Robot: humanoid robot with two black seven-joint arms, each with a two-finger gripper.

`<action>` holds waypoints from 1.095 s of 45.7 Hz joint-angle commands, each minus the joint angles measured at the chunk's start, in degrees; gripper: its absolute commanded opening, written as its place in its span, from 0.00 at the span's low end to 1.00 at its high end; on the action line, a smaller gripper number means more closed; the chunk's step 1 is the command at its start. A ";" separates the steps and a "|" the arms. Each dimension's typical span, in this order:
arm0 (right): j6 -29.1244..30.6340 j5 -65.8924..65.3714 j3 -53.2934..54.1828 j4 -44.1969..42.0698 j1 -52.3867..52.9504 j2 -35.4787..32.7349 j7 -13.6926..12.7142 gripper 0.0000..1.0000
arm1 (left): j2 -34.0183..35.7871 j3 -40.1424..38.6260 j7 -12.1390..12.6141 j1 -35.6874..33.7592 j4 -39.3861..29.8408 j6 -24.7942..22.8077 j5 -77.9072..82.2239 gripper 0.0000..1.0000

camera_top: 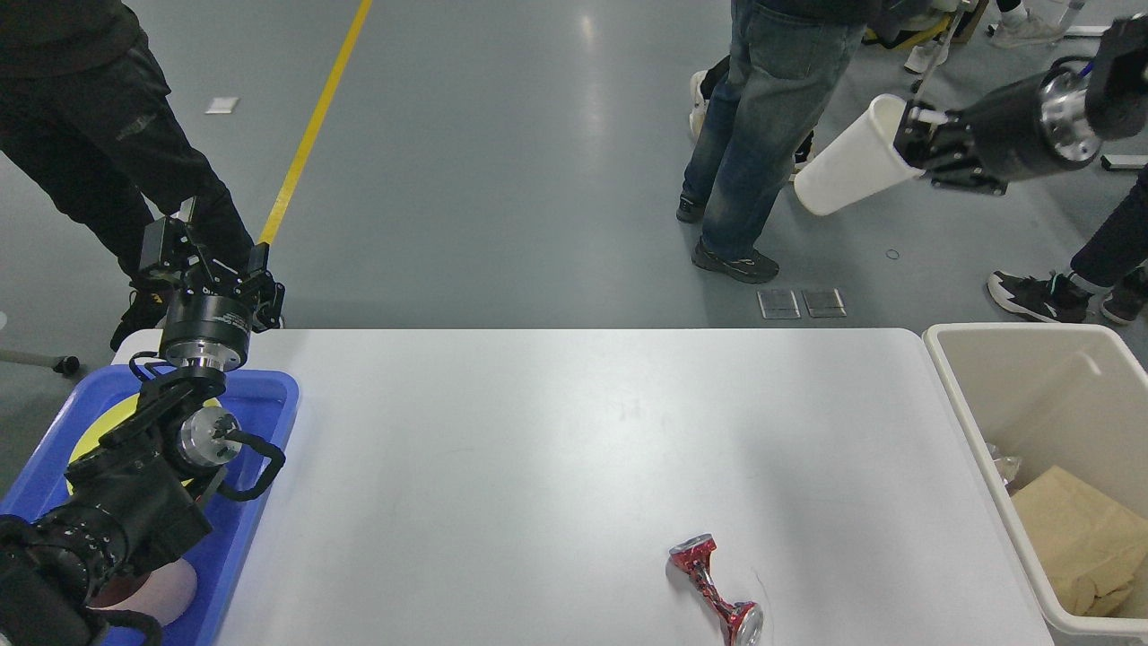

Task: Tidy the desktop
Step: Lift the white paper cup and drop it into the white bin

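The white desktop (538, 467) fills the lower middle of the head view. A crushed red can (715, 589) lies on it near the front right. My right gripper (910, 135) is raised high at the upper right, shut on the rim of a white paper cup (847, 161) that it holds tilted in the air, bottom pointing left and down. My left gripper (220, 256) stands above the desktop's far left corner, fingers apart and empty.
A blue tray (251, 404) at the left holds a yellow plate (90, 440) and a pinkish item (161, 588). A beige bin (1031, 359) at the right holds brown paper (1076, 529). People stand on the floor beyond the table.
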 commanded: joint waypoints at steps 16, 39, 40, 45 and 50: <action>-11.15 4.24 -0.60 -10.37 -13.59 -6.90 0.00 0.00 | 0.08 0.00 0.00 0.00 0.00 0.00 0.01 0.96; -47.79 14.71 0.19 -17.32 -46.04 -3.83 0.09 0.58 | 0.08 0.00 0.00 0.00 0.00 0.00 0.01 0.96; -48.94 14.71 0.19 -17.59 -46.83 -3.39 0.09 0.74 | 0.08 0.00 0.00 0.00 0.00 0.00 0.01 0.96; -51.24 14.71 0.19 -19.08 -49.91 -1.81 0.09 1.00 | 0.08 0.00 0.00 0.09 0.00 0.00 0.01 0.96; -51.15 14.71 0.28 -19.17 -51.93 -1.01 0.09 1.00 | 0.08 0.00 0.00 0.00 0.00 0.00 0.01 0.96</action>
